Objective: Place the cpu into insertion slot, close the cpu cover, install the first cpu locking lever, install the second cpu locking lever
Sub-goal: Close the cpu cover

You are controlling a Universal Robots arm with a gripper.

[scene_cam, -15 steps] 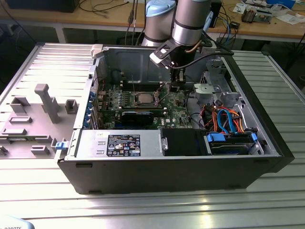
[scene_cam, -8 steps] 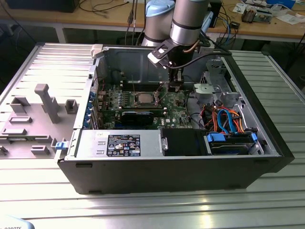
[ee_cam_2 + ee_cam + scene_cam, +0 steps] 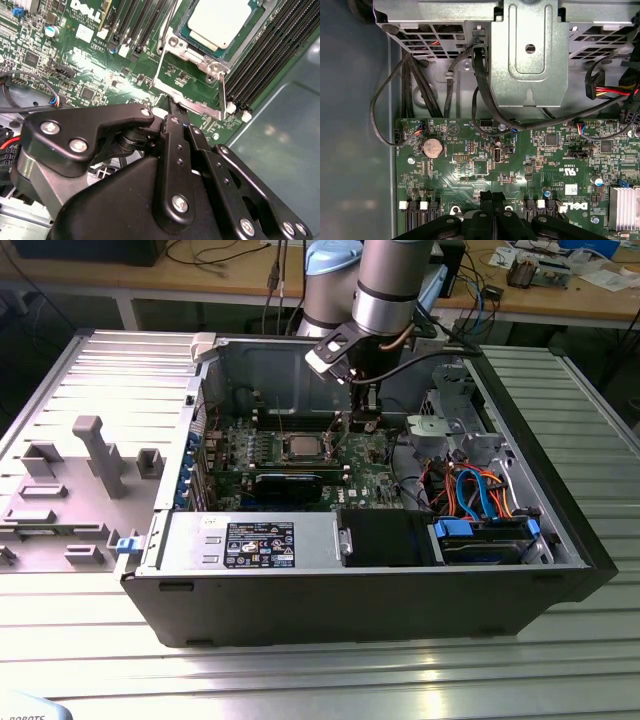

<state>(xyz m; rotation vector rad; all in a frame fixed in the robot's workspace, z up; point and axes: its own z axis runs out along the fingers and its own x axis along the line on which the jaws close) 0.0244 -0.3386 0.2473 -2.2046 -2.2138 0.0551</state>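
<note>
The cpu [image 3: 218,21] lies silver top up in the insertion slot [image 3: 196,51] on the green motherboard, and it also appears in the exterior view as the cpu [image 3: 298,447]. The cpu cover [image 3: 189,103], a thin silver frame, is swung open away from the chip. My gripper [image 3: 174,107] is shut, its two black fingers pressed together with nothing between them, and their tips are at the cover's far edge. In the exterior view the gripper [image 3: 365,423] hangs just to the right of the socket. A thin wire lever [image 3: 170,20] stands up beside the socket.
Long black memory slots [image 3: 265,55] run beside the socket. A black graphics card [image 3: 290,485] lies in front of it. A metal drive cage [image 3: 530,55], bundled cables [image 3: 480,495] and a finned heatsink [image 3: 625,207] crowd the case, whose walls enclose the board.
</note>
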